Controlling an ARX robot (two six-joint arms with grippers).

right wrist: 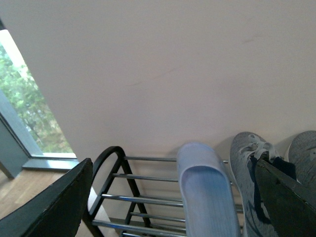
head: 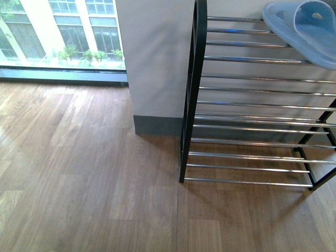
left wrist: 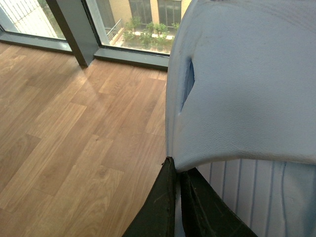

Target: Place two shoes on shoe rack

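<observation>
Leftmost in the front view, a tall window looks out on a building and shrubs, above a brown wood-plank floor. Next comes a pale wall with a grey skirting board, then the black-framed shoe rack with thin chrome bars, a light blue foam slipper lying on its upper shelf. Neither arm shows there. On the left wrist camera, the left gripper has its dark fingers pressed together on the edge of a second light blue slipper above the floor. On the right wrist camera, the right gripper stands spread wide and empty, and the grey knit lace-up sneakers sit side by side on the rack's top shelf, just beside the slipper there.
</observation>
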